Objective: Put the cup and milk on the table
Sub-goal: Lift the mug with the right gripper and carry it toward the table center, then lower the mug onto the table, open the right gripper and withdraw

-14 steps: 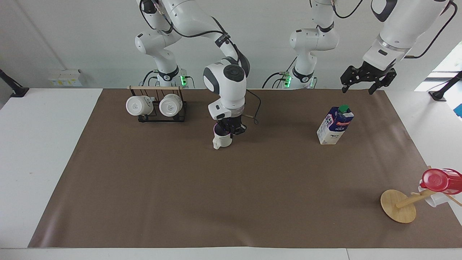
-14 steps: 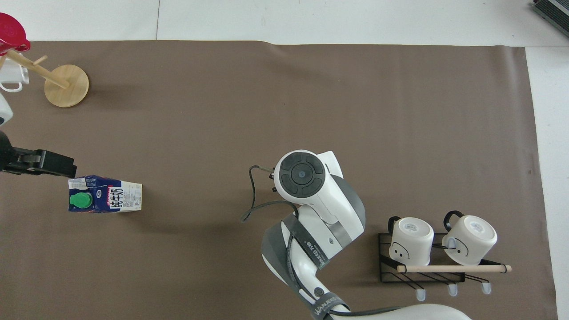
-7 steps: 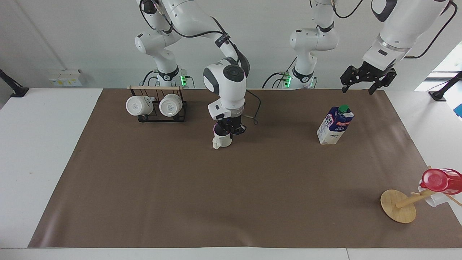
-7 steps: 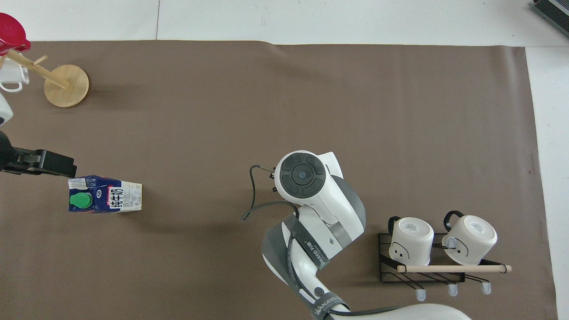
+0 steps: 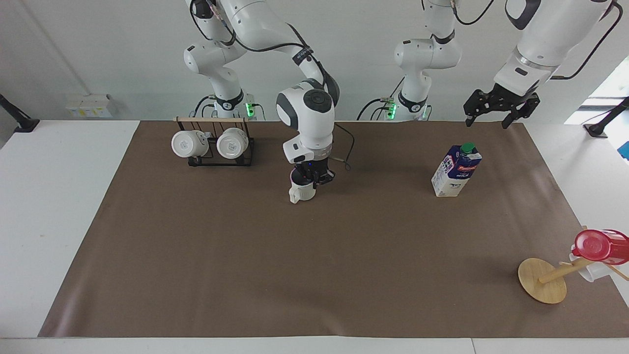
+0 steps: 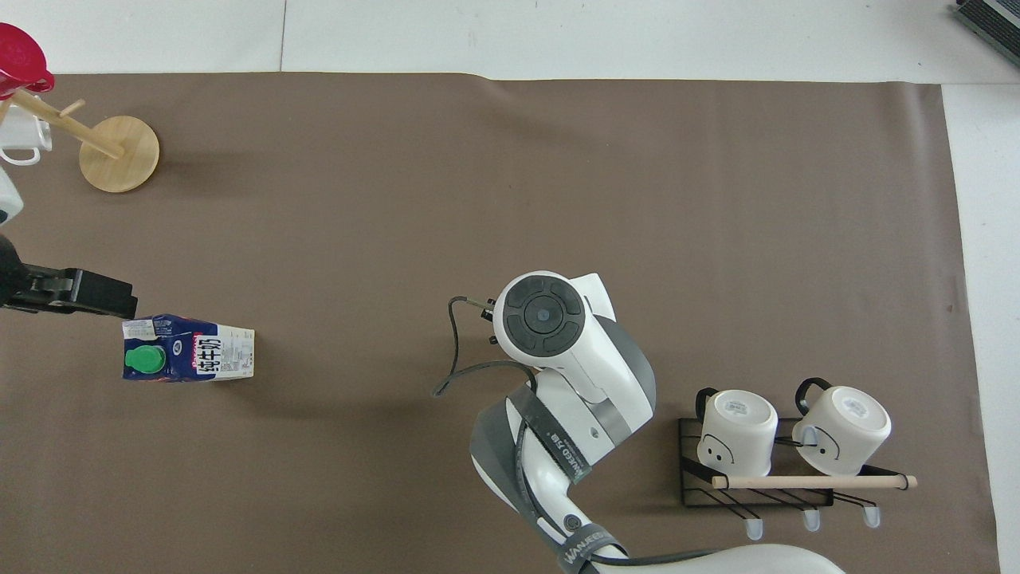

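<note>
The cup (image 5: 301,191), cream-white with its handle turned away from the robots, stands upright on the brown sheet of the table (image 5: 314,275) near the middle. My right gripper (image 5: 311,176) points straight down at the cup's rim; in the overhead view the right arm's hand (image 6: 543,312) hides both. The milk (image 5: 456,170) (image 6: 187,359), a blue-and-white carton with a green cap, stands upright toward the left arm's end. My left gripper (image 5: 487,120) (image 6: 80,293) hangs open in the air, over the sheet's edge beside the milk, holding nothing.
A black wire rack (image 5: 212,144) (image 6: 789,446) holds two white mugs, toward the right arm's end close to the robots. An upright wooden mug tree with a round base (image 5: 542,280) (image 6: 119,153) carries a red cup (image 5: 599,245) at the left arm's end.
The right arm's hand has opened a little over the cup, which stays on the sheet. The left arm and the milk have not moved.
</note>
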